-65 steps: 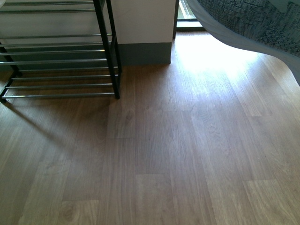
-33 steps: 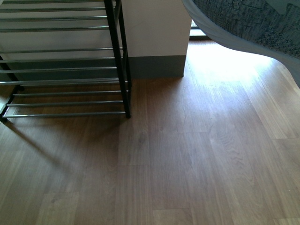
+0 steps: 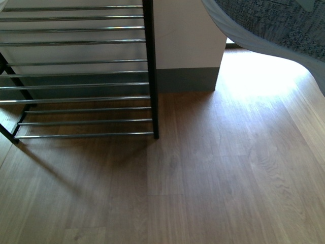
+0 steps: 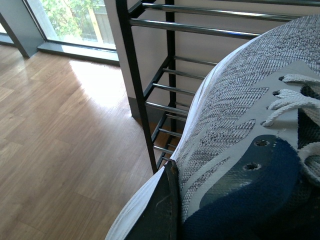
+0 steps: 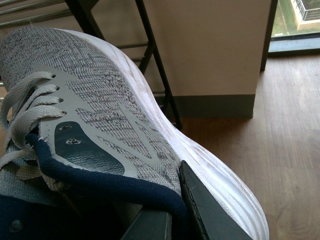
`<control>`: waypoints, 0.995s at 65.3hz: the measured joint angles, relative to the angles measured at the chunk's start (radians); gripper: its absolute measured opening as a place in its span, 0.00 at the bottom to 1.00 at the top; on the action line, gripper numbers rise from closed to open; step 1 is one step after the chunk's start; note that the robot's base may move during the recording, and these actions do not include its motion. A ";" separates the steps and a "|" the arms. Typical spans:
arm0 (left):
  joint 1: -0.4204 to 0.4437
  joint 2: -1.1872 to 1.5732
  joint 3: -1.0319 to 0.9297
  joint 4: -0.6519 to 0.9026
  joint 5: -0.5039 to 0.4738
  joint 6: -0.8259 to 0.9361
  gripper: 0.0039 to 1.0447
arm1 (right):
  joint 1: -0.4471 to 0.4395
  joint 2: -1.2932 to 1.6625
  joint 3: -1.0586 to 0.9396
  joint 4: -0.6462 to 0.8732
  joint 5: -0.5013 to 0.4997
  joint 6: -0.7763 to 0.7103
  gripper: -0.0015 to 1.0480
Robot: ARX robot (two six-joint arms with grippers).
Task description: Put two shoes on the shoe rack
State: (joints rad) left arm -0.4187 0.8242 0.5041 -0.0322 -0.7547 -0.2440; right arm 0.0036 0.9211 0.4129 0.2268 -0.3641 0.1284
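Closest to the left wrist camera, the left tool [image 4: 163,205] holds the left sneaker [image 4: 240,125]. One dark finger [image 4: 161,215] is pressed against the grey knit side just beside the navy collar, and the other finger is hidden behind the shoe. The white laces and eyelets face the camera.

The right tool [image 5: 192,212] grips the right sneaker [image 5: 100,90] in the same way. A dark finger [image 5: 205,217] lies along the white sole by the heel, with the zigzag side mark above it.

In the front view a grey knit shoe [image 3: 274,20] with a white sole edge hangs at the upper right, above the wooden floor [image 3: 213,178]. I cannot tell which of the two it is.

Beyond the shoes stands the shoe rack [image 3: 151,76], its black upright and chrome bars on the floor to the left. Both sneakers are off its tiers, in the tools.

Behind the rack is a cream wall [image 3: 188,35] with a grey skirting [image 3: 185,80]. Farthest off, a window [image 4: 75,17] shows green leaves.
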 joint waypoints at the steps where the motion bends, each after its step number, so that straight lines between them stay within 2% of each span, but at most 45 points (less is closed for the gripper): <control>1: 0.002 0.000 0.000 0.000 0.000 0.000 0.01 | 0.001 0.000 0.000 0.000 -0.001 0.000 0.01; 65: 0.002 0.000 0.000 0.000 0.003 0.001 0.01 | 0.002 0.000 -0.001 0.000 -0.002 0.000 0.01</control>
State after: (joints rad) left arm -0.4171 0.8246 0.5041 -0.0326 -0.7521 -0.2432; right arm 0.0051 0.9211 0.4122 0.2268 -0.3656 0.1284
